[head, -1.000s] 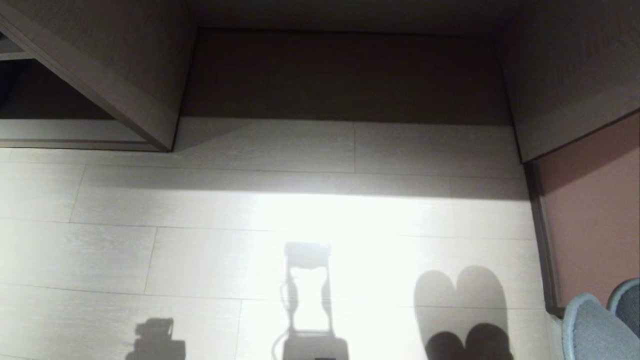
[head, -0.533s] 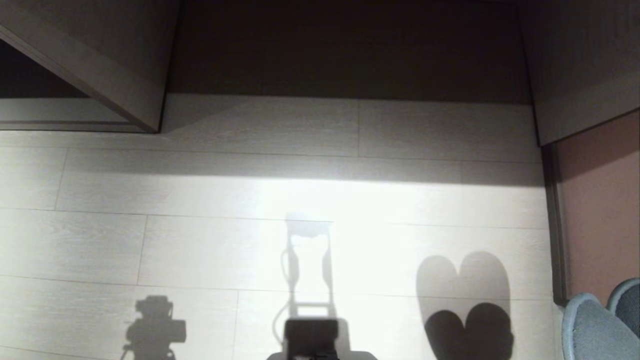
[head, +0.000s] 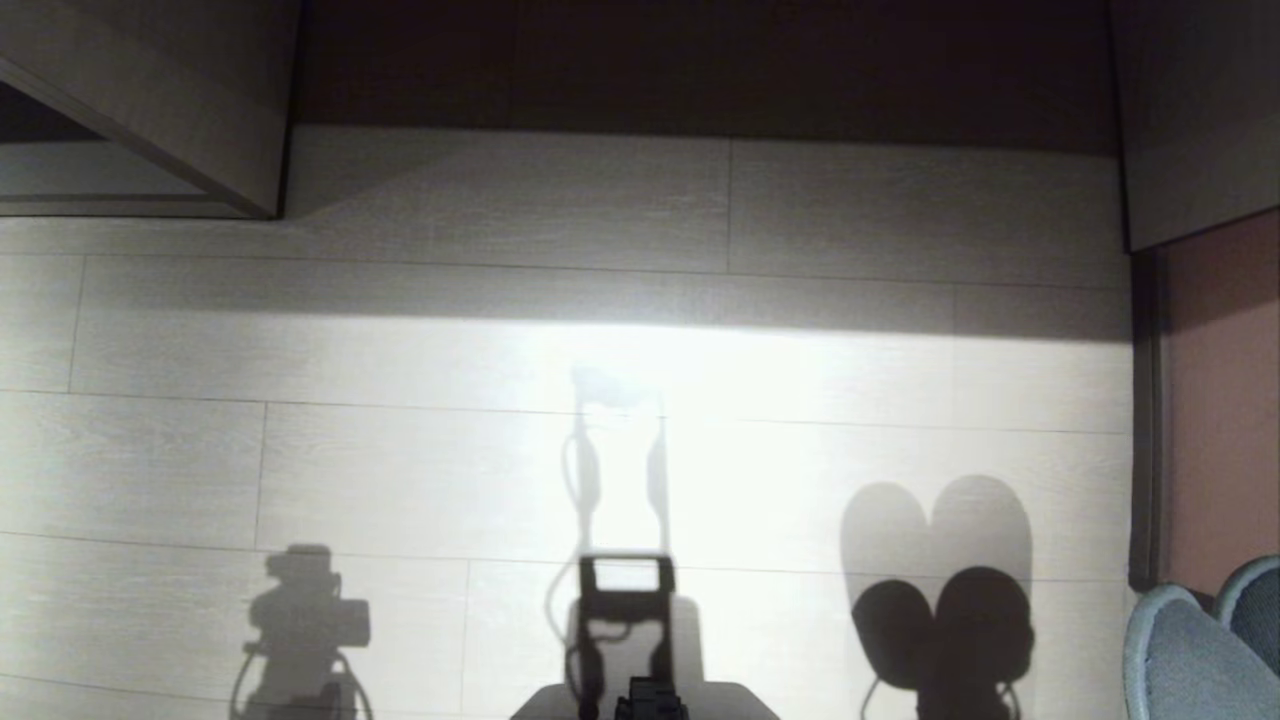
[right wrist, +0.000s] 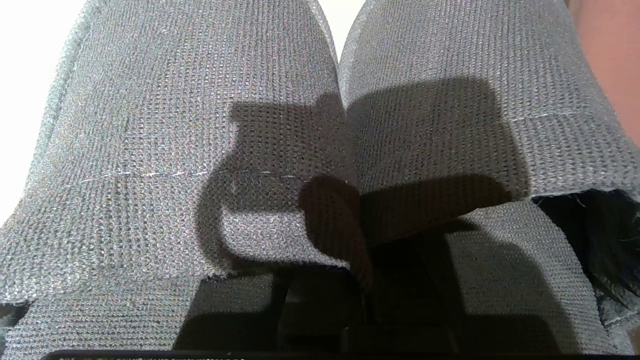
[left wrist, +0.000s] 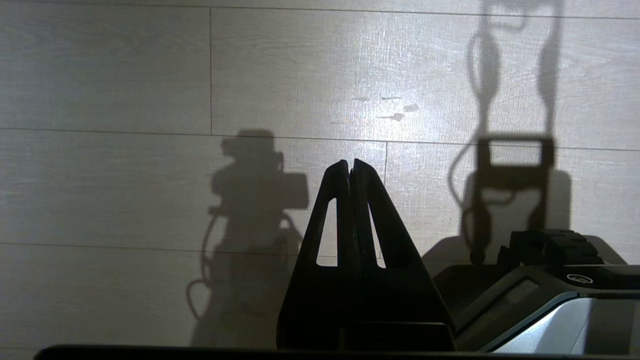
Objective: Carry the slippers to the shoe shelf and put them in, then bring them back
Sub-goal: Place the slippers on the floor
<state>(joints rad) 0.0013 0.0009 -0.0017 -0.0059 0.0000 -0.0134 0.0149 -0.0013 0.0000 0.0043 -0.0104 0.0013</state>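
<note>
A: State the slipper count.
B: Two slippers (right wrist: 200,125), one matching pair, side by side at the near right.
A: Grippers?
B: Two. One left gripper (left wrist: 350,167); one right gripper, held above the pair.
A: Shadows on the floor (head: 400,460)?
B: Three groups: one near left, one near centre, one heart-shaped near right.
A: Shelf units?
B: One shoe shelf (head: 150,110), far left.
</note>
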